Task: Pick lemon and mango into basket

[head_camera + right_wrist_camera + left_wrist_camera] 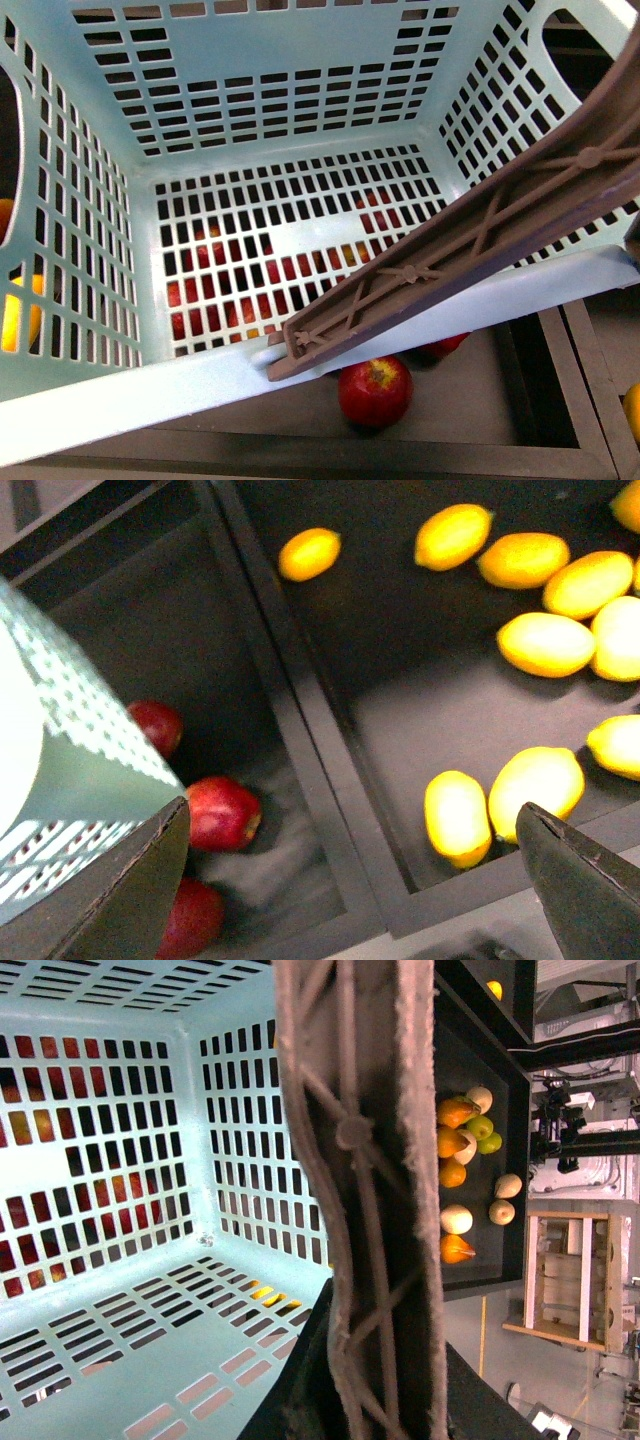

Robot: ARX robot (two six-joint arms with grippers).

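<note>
The basket (130, 390) fills most of your front view, tilted, with its far corners cut off. Its brown handle (480, 240) slants across the lower right and hides that part of the rim. Red shapes show through the floor slots, lying under the basket rather than in it. One apple (375, 392) sits in the clear just below the near rim, on the dark tray (520, 440). Yellow patches behind the left wall are too broken up by the slots to name.

Your left wrist view shows the basket (200, 1250) from inside. The handle (360, 1160) is so close that it blocks the middle of the picture. The left jaws show at the bottom, on either side of the handle. Only this view shows the room: a far compartment of mixed orange, green and pale fruit (460, 1150), a wooden crate (565, 1275) and pale floor.

Only your right wrist view shows the right gripper (352, 805), its jaws spread wide and empty above a tray divider (300, 710). A lemon (536, 792) lies among other yellow ovals in the compartment on one side. Apples (222, 813) lie on the other side, next to the basket corner (90, 780). You cannot pick out the mango with certainty in any view.
</note>
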